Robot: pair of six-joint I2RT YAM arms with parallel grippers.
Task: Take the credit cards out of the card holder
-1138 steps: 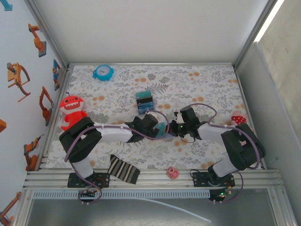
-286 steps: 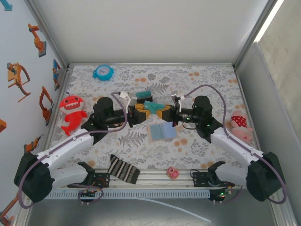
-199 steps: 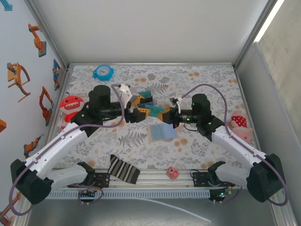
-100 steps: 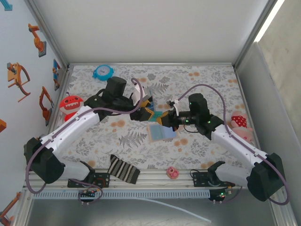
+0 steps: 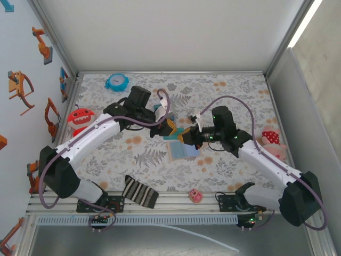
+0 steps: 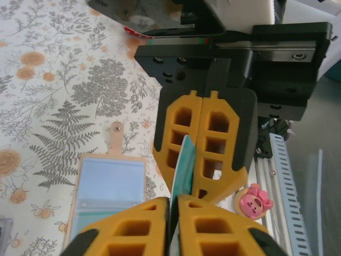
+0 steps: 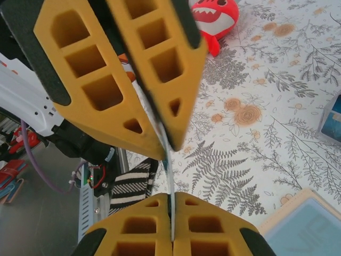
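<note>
Overhead from behind, wrist cameras close, sharing card (image 6: 181,165)

Open card holder (image 5: 181,150) lies flat, blue inside up.

Tabletop (image 5: 229,96): floral print, as I see it from above.
Centre: card holder (image 5: 182,150), lying open, pale blue side up.
11 o'clock: blue alarm clock (image 5: 116,81).
9 o'clock: red shark toy (image 5: 80,118).
3 o'clock: pink plush (image 5: 272,140).
7 o'clock: striped cloth (image 5: 139,192), at near edge.
6 o'clock: small pink toy (image 5: 195,196).
</note>
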